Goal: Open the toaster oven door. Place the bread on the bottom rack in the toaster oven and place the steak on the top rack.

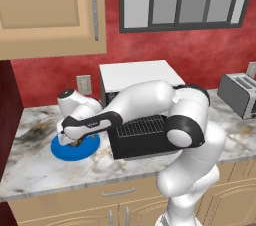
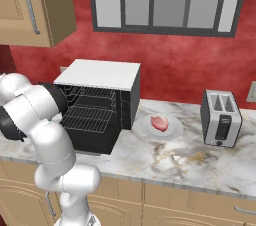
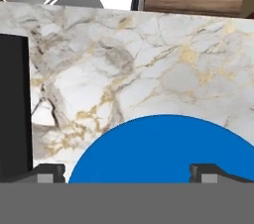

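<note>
Now the gripper hangs low over the blue plate with its jaws spread wide and nothing between them; the left base view shows something brown, probably the bread, under the hand. Just beside the plate, the oven door lies folded down on the counter, racks exposed. The steak waits on a white plate to the oven's other side. A descent off centre could push the bread across the plate, or clip the plate's rim and slide it.

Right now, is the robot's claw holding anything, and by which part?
Nothing is held. The gripper is open, hovering over the blue plate, with no food between its fingertips.
</note>
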You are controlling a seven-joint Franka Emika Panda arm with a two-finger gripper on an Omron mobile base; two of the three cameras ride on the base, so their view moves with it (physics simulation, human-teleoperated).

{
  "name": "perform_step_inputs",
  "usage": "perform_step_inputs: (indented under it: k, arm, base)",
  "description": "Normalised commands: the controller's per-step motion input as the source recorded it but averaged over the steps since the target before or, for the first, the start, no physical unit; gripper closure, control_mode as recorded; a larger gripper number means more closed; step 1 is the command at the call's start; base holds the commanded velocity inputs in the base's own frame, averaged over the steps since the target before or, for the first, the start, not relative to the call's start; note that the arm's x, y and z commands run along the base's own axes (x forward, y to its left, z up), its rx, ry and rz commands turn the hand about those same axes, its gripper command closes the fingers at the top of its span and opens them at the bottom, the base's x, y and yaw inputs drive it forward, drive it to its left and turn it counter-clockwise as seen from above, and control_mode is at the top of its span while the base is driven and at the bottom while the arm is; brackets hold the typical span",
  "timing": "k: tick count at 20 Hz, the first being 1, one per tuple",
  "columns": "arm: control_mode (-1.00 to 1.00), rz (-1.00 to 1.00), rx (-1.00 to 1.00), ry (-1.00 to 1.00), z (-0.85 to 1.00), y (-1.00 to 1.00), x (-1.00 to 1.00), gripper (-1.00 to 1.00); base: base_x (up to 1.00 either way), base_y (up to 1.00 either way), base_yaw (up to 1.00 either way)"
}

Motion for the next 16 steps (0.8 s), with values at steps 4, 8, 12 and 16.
perform_step_inputs:
  k: [4,8,12,16]
  arm:
    - [-1.00,0.00,0.05,0.05,-0.14,0.01,0.22,-1.00]
    - [-1.00,0.00,0.08,0.07,-0.14,0.01,0.04,-1.00]
    - [-1.00,0.06,0.09,0.10,-0.23,0.17,0.10,-1.00]
    - [-1.00,0.07,0.03,0.07,-0.24,0.09,0.33,-1.00]
  base:
    - [0.00,0.00,0.00]
    - [0.00,0.00,0.00]
    - [0.00,0.00,0.00]
    - [0.00,0.00,0.00]
